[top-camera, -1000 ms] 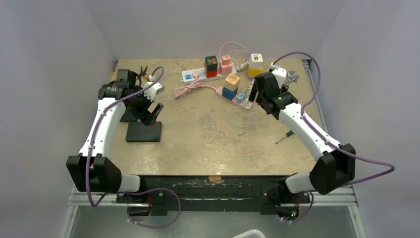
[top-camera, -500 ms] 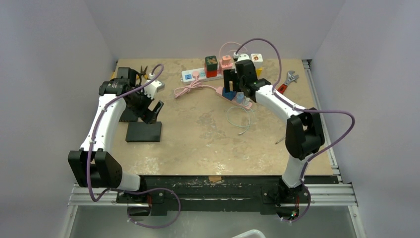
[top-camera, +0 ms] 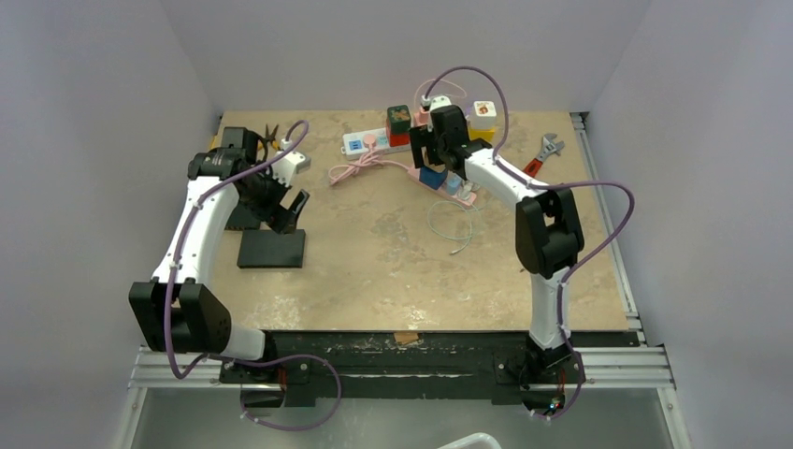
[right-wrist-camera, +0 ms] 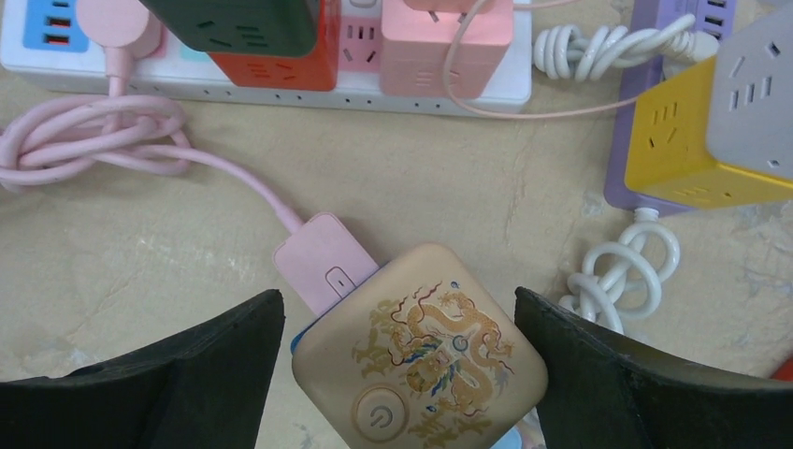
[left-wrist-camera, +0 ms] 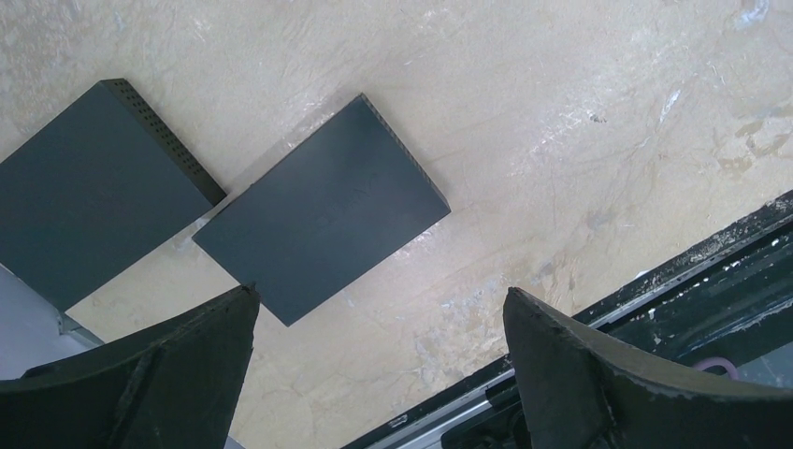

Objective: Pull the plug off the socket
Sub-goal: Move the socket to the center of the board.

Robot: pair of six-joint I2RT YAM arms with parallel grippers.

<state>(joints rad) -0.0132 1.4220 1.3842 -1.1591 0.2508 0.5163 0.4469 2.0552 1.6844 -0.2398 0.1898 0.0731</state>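
Right fingers (right-wrist-camera: 140, 383) gape empty over 1 tan plug (right-wrist-camera: 421, 360); left fingers (left-wrist-camera: 140, 383) gape empty above 2 slabs (left-wrist-camera: 318, 210).

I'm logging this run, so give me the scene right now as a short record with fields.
Plug: tan dragon cube plug, standing over the end of the pink power strip
Right tool: open, straddling that plug, no grip visible
Left tool: open, empty, above two dark slabs
Task status: plug not yet pulled
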